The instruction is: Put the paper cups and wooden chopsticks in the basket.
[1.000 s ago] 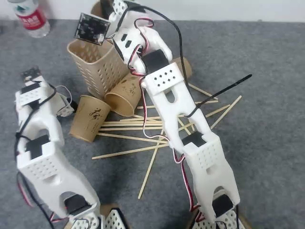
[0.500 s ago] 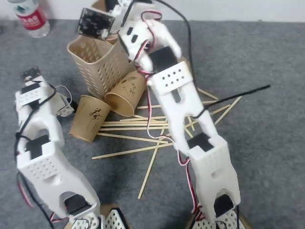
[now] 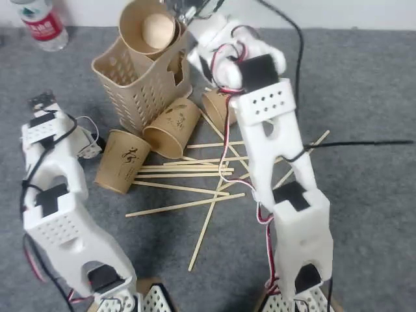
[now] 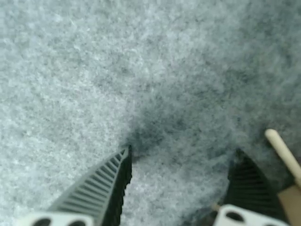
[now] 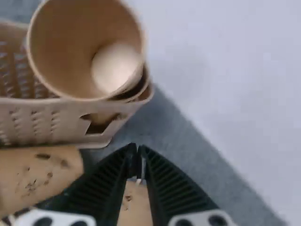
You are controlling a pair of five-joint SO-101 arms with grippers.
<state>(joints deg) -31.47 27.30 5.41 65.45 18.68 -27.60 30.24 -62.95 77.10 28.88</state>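
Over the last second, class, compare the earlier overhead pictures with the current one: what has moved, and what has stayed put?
The right arm swung away from above the basket, toward its own right, uncovering the paper cups nested in the basket's top. Its jaws are shut. The left arm, the cups lying beside the basket and the scattered chopsticks stayed put.

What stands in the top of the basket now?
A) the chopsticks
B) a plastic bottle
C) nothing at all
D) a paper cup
D: a cup leans out of the top of the basket with its open mouth showing, while the chopsticks lie outside it.
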